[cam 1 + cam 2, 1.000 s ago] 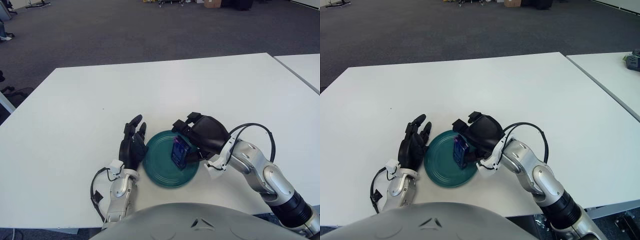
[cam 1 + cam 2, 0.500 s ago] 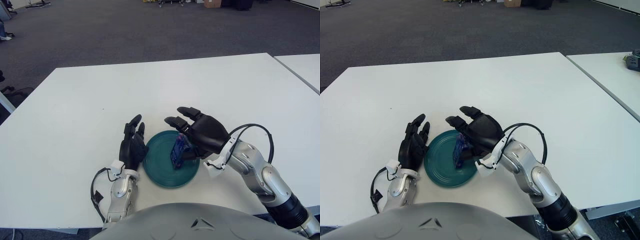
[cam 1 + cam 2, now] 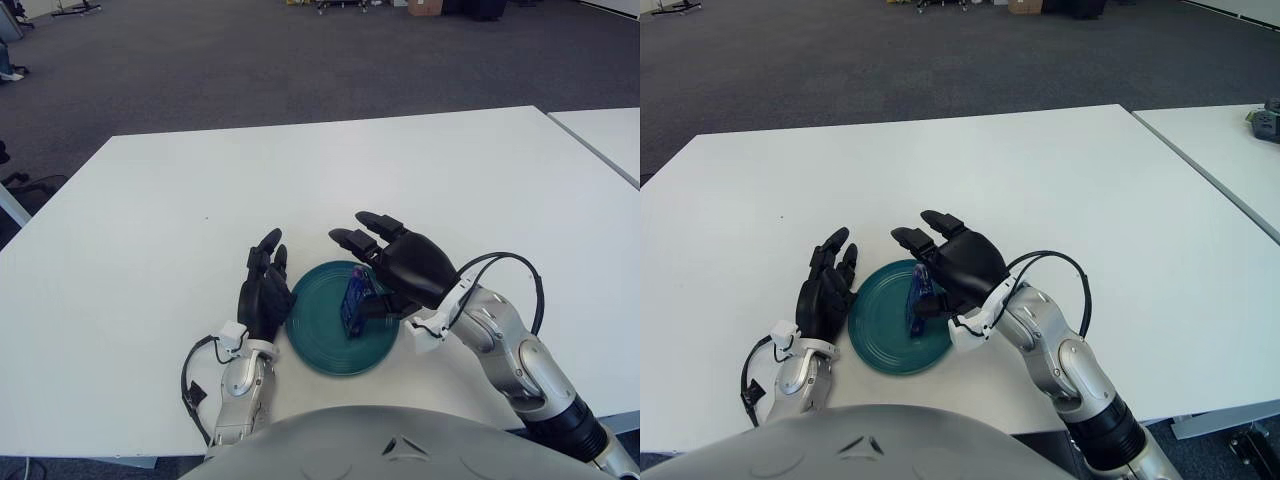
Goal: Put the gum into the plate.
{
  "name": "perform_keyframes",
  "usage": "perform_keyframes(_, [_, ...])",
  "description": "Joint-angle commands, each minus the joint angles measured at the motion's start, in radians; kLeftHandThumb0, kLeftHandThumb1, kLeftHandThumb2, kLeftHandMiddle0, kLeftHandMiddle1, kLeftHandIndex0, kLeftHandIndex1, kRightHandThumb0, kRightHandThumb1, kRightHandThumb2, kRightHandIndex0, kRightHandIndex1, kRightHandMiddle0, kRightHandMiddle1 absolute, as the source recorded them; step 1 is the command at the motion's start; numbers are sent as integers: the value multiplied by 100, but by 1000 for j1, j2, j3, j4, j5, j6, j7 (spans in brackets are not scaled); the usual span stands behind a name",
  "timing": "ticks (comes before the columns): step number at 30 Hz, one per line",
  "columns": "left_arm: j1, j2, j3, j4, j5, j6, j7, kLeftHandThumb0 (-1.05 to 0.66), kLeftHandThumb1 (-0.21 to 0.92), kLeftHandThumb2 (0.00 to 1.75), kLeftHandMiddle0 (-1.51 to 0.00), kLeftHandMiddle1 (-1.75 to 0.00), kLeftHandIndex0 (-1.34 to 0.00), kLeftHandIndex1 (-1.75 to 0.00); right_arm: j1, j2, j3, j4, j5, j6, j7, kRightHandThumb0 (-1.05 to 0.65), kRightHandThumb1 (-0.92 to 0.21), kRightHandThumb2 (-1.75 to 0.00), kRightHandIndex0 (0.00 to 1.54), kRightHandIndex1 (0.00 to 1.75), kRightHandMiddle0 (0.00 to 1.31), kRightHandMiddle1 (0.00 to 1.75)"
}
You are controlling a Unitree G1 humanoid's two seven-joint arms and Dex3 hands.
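A dark green round plate (image 3: 318,342) lies on the white table near its front edge. The gum (image 3: 354,304), a small blue-purple pack, stands on edge and leans on the plate's right half. My right hand (image 3: 374,262) hovers over the plate's right side, its fingers spread above the pack and its thumb low beside it; whether the thumb touches the pack I cannot tell. My left hand (image 3: 264,291) shows just left of the plate, with its fingers relaxed and holding nothing.
The white table (image 3: 300,180) stretches far ahead and to both sides. A second white table (image 3: 610,135) stands to the right across a narrow gap. Dark carpet lies beyond.
My right hand's fingers, curled around the gum a second ago, have spread open and lifted off it. The gum stays standing on the plate. The left hand has not moved.
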Motion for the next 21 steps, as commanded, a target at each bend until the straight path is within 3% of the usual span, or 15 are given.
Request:
perform_keyframes(1, [19,-33,1,34,-3,37,1,-102,92,99,-18,0,0,-59,-8,26,-21,9,64,23,4,-105,-92,-93,7,0,0,17])
perform_keyframes(10, [50,-39,-14,-14,-1,49,10,-104,92,92,-19,-1,0,-64,-15,44,-49,11,160,80,32,-105,-92,-94,0,0,0,8])
perform_keyframes(21, [68,-38,-18,-58,9,88,30,-105,92,94,-22,-2,0,-67,-40,90,-152,3,278,296,104,-105,-92,-98,0,0,0,0])
